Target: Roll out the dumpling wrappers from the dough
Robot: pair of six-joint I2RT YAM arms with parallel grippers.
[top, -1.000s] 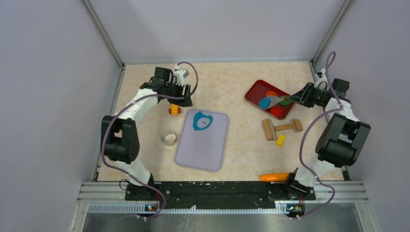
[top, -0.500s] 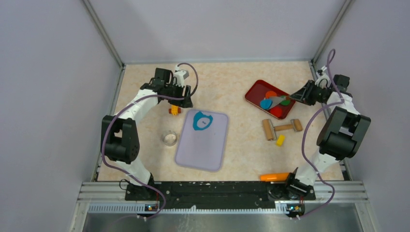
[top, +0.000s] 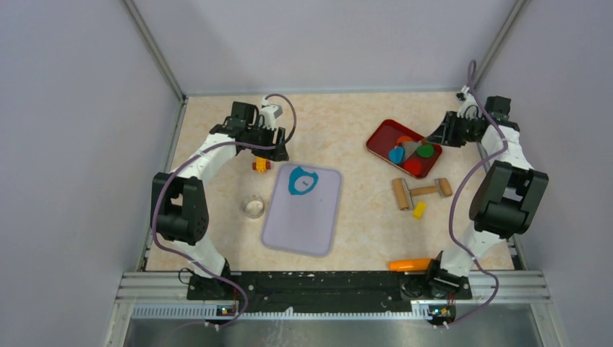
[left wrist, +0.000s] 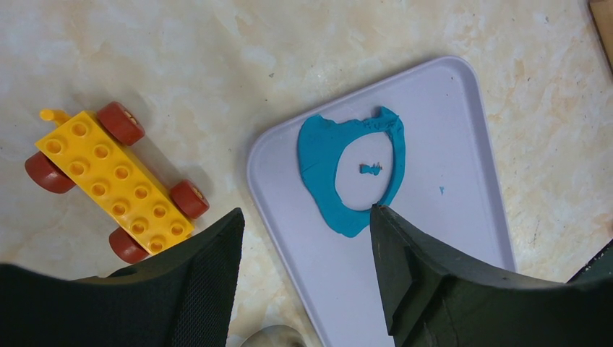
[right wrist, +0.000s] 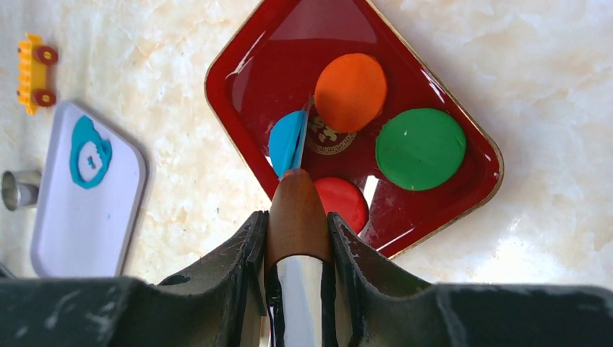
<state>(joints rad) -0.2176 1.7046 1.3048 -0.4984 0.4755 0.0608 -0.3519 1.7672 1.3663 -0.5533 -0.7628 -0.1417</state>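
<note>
The dough (top: 294,184) is a flat teal patch with a round hole cut out of it, lying at the far end of the lavender mat (top: 300,217). It also shows in the left wrist view (left wrist: 318,152) and the right wrist view (right wrist: 76,159). My left gripper (left wrist: 305,213) is open and empty, above the mat's far-left corner. My right gripper (right wrist: 296,217) is shut on a wooden-handled metal spatula (right wrist: 296,210). Its blade (top: 412,148) is over the red tray (right wrist: 231,65). One teal dumpling wrapper (right wrist: 285,141) sits at the blade's left side in the tray (top: 376,137).
Orange (right wrist: 350,90), green (right wrist: 421,148) and red (right wrist: 340,199) discs lie in the tray. A wooden roller (top: 419,191), a yellow piece (top: 419,210) and an orange tool (top: 410,264) lie near the right arm. A yellow toy car (left wrist: 112,177) and a metal ring cutter (top: 254,207) sit left of the mat.
My right gripper has moved slightly toward the far side with the spatula, uncovering the green disc. The teal wrapper stays in the tray. The left arm has not moved.
</note>
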